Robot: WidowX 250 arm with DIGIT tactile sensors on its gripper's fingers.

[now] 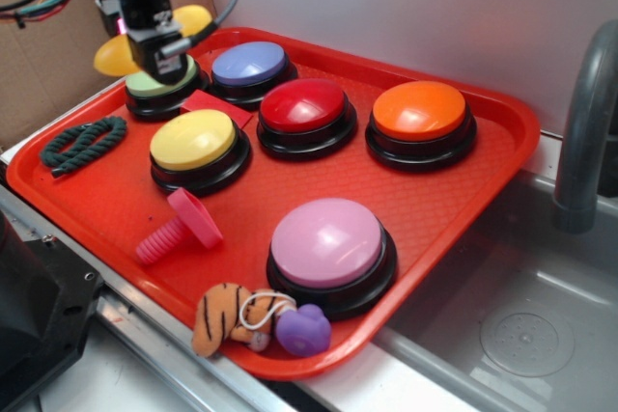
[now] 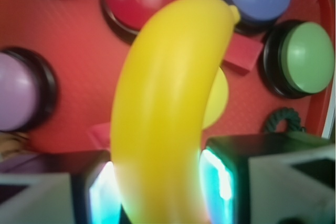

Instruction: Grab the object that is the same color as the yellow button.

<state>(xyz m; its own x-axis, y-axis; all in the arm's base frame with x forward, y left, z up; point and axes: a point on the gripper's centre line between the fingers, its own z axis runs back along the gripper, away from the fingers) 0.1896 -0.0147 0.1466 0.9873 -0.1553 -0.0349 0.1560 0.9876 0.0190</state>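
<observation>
1. The gripper (image 2: 157, 192) is clamped on the yellow banana toy (image 2: 168, 103) — held in the air above the red tray (image 1: 483, 190).
2. Below it sits the yellow button (image 1: 193, 140), with a red block (image 2: 242, 56) beside.
3. Farther back — the light green button (image 2: 307, 56) and the blue button (image 1: 249, 63).

Exterior view: bright, even light from above; soft white glare spots on the red button (image 1: 305, 106) and pink button (image 1: 328, 240), short soft shadows. Wrist view: close yellow toy (image 2: 168, 103) blurred, buttons behind soft; cyan glow on gripper pads (image 2: 103, 195).
</observation>
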